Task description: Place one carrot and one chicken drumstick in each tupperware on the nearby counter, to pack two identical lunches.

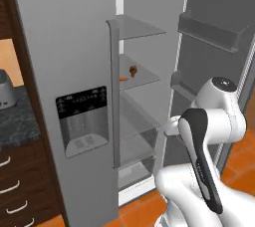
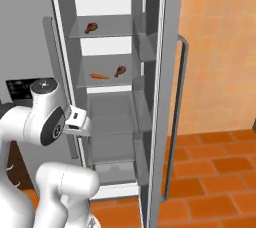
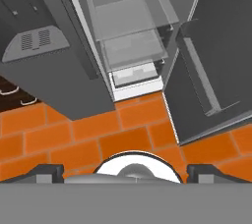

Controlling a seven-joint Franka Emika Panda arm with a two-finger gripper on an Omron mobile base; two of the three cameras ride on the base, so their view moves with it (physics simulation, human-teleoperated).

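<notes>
Fridge: a tall grey fridge stands in front of the robot, its right-hand door swung wide open, the left door with the ice dispenser closed.
Carrot: one orange carrot lies flat on a middle glass shelf inside the open fridge; from the left side it shows as a small orange sliver.
Drumsticks: one brown drumstick rests on that same shelf, just beside the carrot and to its right; a second drumstick lies on the shelf above.
Gripper: the gripper points down at the orange floor tiles in front of the fridge, its two dark fingertips spread far apart with nothing between them.
Food and hand: the carrot and both drumsticks sit up on the shelves, well apart from the hand, which hangs low near the arm's white elbow at about the level of the lower shelves.
Counter: a piece of speckled stone counter shows left of the fridge, over dark wooden drawers with curved silver handles.
Toaster: a boxy silver toaster stands on that counter at the picture's edge.
</notes>
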